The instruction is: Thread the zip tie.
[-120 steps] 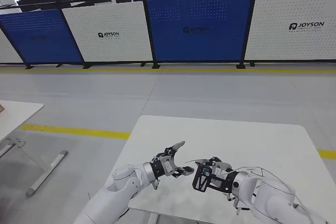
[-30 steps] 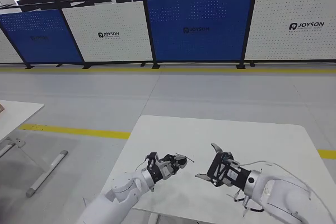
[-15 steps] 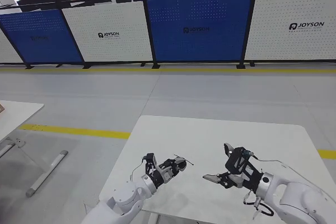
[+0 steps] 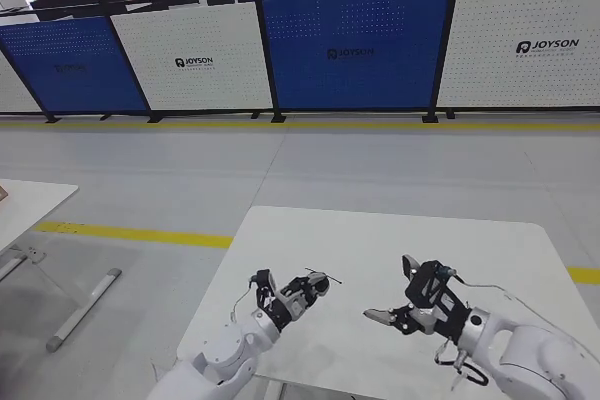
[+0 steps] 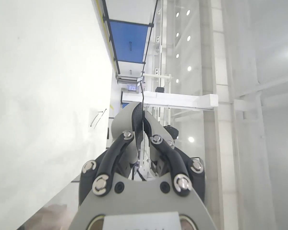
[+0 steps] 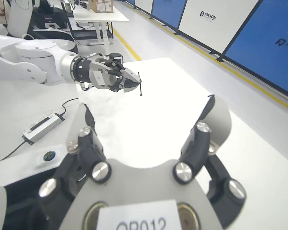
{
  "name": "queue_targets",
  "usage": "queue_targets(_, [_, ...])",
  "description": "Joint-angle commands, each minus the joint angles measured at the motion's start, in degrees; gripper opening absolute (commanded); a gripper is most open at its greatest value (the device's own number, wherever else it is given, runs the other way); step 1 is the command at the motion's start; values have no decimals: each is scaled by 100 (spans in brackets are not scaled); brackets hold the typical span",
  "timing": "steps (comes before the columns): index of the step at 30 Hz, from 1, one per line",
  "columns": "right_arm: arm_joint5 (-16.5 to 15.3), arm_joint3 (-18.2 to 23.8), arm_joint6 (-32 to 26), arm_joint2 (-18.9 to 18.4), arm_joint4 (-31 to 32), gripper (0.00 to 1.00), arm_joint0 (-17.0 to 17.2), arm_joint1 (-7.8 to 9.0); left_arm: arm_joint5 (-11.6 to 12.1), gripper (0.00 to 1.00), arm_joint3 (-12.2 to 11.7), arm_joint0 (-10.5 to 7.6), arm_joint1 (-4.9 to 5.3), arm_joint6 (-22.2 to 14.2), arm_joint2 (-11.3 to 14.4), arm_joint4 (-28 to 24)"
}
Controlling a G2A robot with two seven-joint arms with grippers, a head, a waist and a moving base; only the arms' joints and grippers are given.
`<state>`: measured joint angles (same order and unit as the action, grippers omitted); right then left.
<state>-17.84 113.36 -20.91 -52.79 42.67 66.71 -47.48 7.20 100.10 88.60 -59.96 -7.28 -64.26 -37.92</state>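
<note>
Left end effector [image 6: 138, 81] is clamped on the thin black plastic zip tie [image 6: 140, 85], above the white desk [image 4: 430, 240]. Right end effector [image 6: 148, 104] gapes empty (well apart). Risk: tie may pivot in the grip, misaligning its tip.

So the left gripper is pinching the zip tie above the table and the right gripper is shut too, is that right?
Not quite: the left gripper does pinch the zip tie above the table, but the right gripper is open, holding nothing, as the right wrist view shows.
</note>
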Motion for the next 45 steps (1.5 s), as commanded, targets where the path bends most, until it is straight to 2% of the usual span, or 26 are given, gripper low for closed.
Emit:
queue_targets(1, [79,-22,-140,-56,-350,100,36,-16,200,0,72,14,-48,593,170,498])
queue_targets(2, [68,-37,-264,-69,-515,100,44,-21,213,0,100,11,-69,744,253,652])
queue_targets(4, [56,-75,-495,-92,-776,100,32,-27,213,0,100,11,-69,744,253,652])
queue_targets(45, [56,-75,-495,-92,-776,100,32,-27,213,0,100,11,-69,744,253,652])
